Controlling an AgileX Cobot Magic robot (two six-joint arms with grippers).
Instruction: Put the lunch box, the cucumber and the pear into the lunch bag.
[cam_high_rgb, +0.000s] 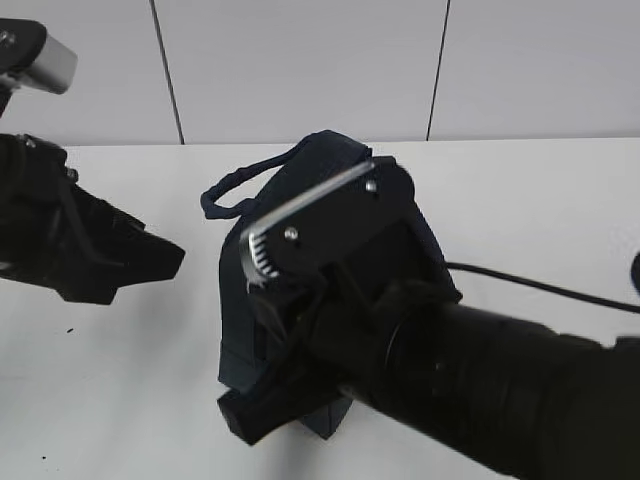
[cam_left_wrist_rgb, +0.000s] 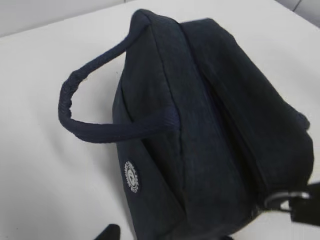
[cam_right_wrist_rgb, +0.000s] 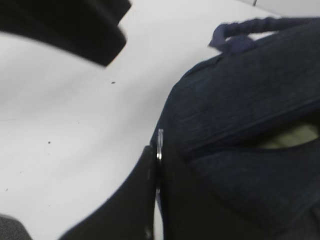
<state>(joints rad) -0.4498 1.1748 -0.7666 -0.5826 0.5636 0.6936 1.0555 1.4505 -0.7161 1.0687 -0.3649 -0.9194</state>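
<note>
The dark navy lunch bag (cam_high_rgb: 330, 165) stands at the table's middle, also in the left wrist view (cam_left_wrist_rgb: 200, 125) and the right wrist view (cam_right_wrist_rgb: 250, 100). My right gripper (cam_right_wrist_rgb: 157, 165) is shut on its metal zipper pull (cam_right_wrist_rgb: 160, 142) at the bag's near end; its body (cam_high_rgb: 270, 410) covers most of the bag. A short open stretch of zipper shows something pale greenish (cam_right_wrist_rgb: 295, 137) inside; I cannot tell what. My left gripper (cam_high_rgb: 165, 258) hovers left of the bag, apart from it, jaws open and empty (cam_left_wrist_rgb: 167, 236). The lunch box, cucumber and pear are out of view.
The bag's loop handle (cam_high_rgb: 235, 185) sticks out to the left (cam_left_wrist_rgb: 75, 110). A black cable (cam_high_rgb: 540, 285) runs across the white table on the right. A tiled wall stands behind the table's far edge.
</note>
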